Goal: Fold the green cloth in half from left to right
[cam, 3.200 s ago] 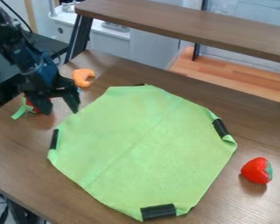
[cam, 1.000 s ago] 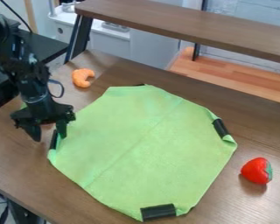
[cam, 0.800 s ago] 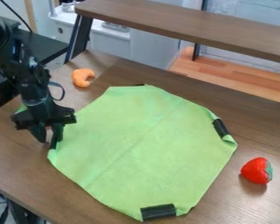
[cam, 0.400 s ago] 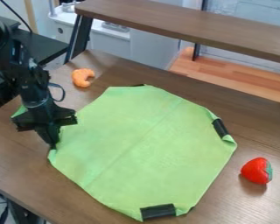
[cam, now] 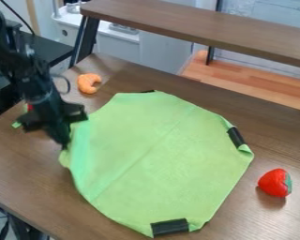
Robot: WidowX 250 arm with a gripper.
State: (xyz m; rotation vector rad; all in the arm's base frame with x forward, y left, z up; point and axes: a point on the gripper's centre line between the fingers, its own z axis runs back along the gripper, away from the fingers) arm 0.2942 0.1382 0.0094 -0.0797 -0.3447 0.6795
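Observation:
The black gripper [cam: 64, 144] is at the left edge of the green cloth [cam: 153, 154], its fingers closed on the black-taped left corner, which they mostly cover. That edge of the cloth is raised and bunched beneath the fingertips. The rest of the cloth lies spread over the table, with black tape on its right and bottom corners and a dark bit at the top.
On the brown table [cam: 21, 173], an orange curved toy [cam: 88, 83] sits behind the cloth and a red strawberry [cam: 276, 183] at its right. A red and green object [cam: 17, 124] is partly behind the arm. A raised wooden shelf [cam: 196, 28] spans the back.
The gripper came forward from the red and green object, lowered to the cloth's left corner and closed on it. Since then it has shifted slightly up and right, drawing that corner along.

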